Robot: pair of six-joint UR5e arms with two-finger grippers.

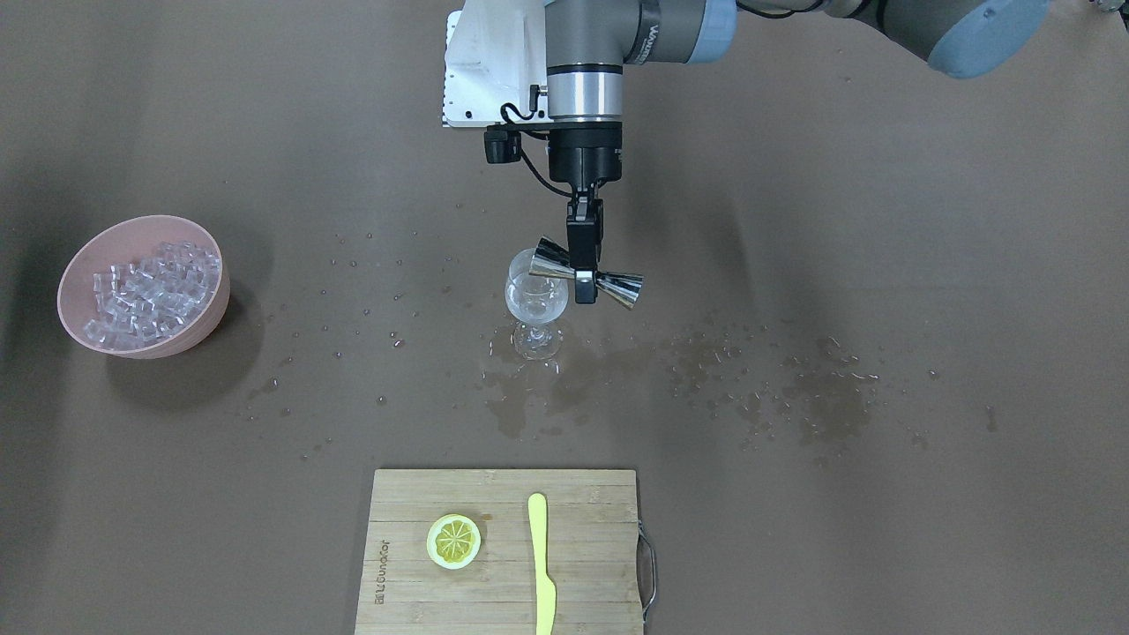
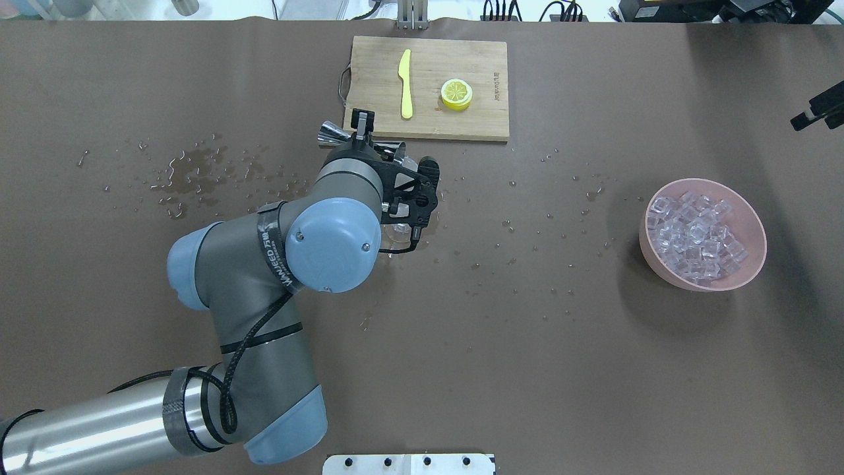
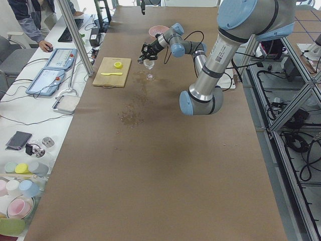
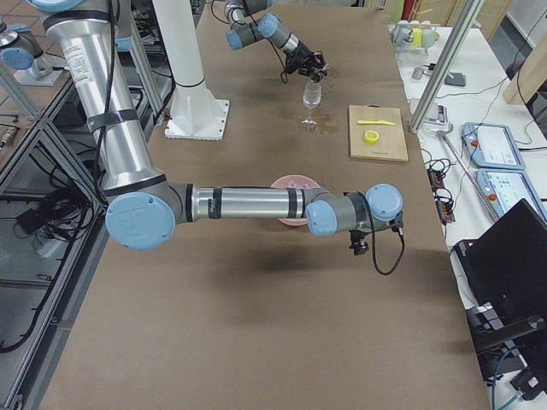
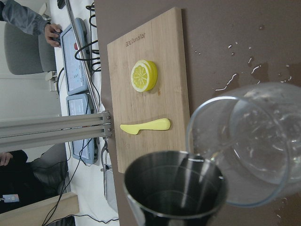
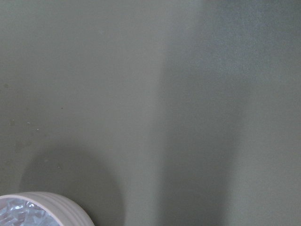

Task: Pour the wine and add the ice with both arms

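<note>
My left gripper (image 1: pixel 584 275) is shut on the waist of a steel jigger (image 1: pixel 619 286). It holds the jigger on its side, mouth at the rim of the wine glass (image 1: pixel 532 298) standing mid-table. In the left wrist view the jigger's mouth (image 5: pixel 175 190) meets the glass rim (image 5: pixel 256 146). I cannot make out clear wine for sure. The ice (image 1: pixel 150 289) fills a pink bowl (image 1: pixel 214 309). Of my right gripper only a black part (image 2: pixel 817 111) shows at the overhead view's right edge, beyond the bowl (image 2: pixel 758 245). I cannot tell whether it is open.
A wooden cutting board (image 1: pixel 600 538) at the operators' edge holds a lemon slice (image 1: pixel 454 541) and a yellow knife (image 1: pixel 540 564). Wet patches and drops (image 1: pixel 794 388) lie around the glass. The bowl's rim (image 6: pixel 61 201) shows at the bottom left of the right wrist view.
</note>
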